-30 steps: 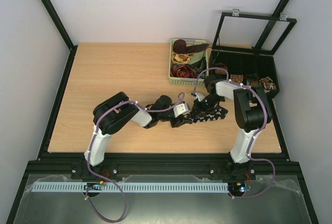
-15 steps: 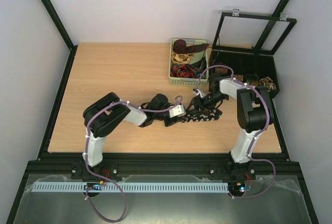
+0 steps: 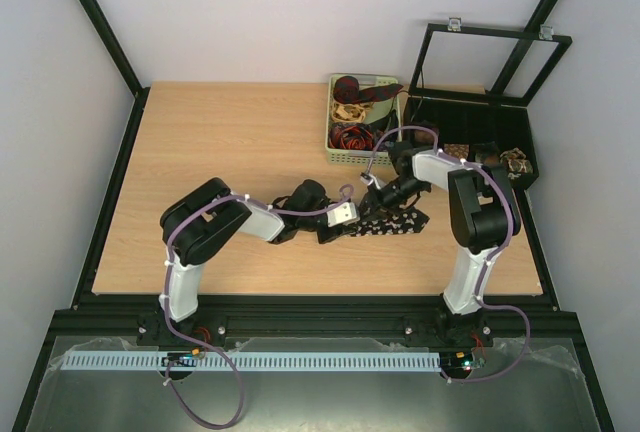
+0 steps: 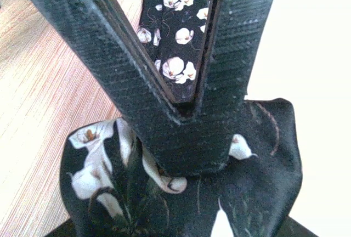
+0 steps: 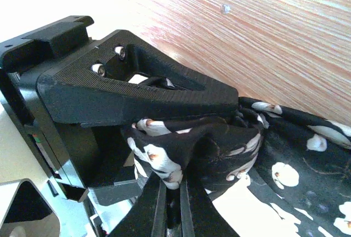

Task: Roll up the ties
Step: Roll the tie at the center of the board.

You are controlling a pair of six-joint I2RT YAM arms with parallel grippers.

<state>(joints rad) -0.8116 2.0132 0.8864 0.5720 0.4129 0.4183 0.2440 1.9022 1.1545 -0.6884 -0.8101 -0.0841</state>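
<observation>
A black tie (image 3: pixel 398 222) with white flowers lies bunched on the wooden table, right of the middle. My left gripper (image 3: pixel 350 228) comes in from the left and is shut on the tie's gathered end. In the left wrist view its fingers (image 4: pixel 137 83) meet in a V at the gripper tip (image 4: pixel 189 154), with the tie (image 4: pixel 263 171) squeezed between and under them. My right gripper (image 3: pixel 372 202) reaches in from the right and touches the same bundle. In the right wrist view the right gripper (image 5: pixel 171 207) is shut on a raised fold of the tie (image 5: pixel 219 144).
A green basket (image 3: pixel 329 138) with several loose red and beige ties stands behind the grippers. At the right a black compartment box (image 3: pixel 520 132) has its lid (image 3: pixel 492 52) raised. Patterned coils (image 3: pixel 517 162) sit in its front cells.
My right gripper opened, moved slightly left and shut again on the tie's fold. The left arm drew back leftward, and the tie slid left with it.
</observation>
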